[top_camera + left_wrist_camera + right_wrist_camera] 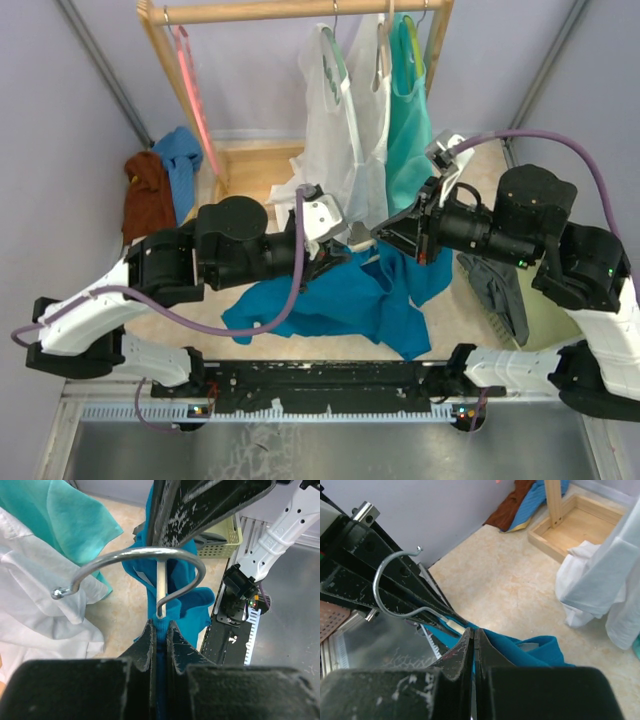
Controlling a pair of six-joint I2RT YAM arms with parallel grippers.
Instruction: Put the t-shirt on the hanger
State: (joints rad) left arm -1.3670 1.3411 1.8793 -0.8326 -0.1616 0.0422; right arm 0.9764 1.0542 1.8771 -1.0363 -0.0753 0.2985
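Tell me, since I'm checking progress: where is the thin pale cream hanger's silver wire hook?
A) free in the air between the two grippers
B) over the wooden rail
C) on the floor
A: the silver wire hook curves free between the left gripper and the right gripper, with the teal-blue t-shirt behind it.

**Room as seen from my console**

Pale lavender walls (60, 150) close in the beige worktop (510, 580). At the back I see a wooden clothes rack (160, 60) carrying a pink hanger (195, 100), white garments (340, 130) and a mint-green top (408, 120). A brown cloth (147, 200) and a blue cloth (182, 160) are heaped against the left wall. A grey cloth (497, 285) lies to the right, beside a yellow-green basket (225, 537). Light is even.
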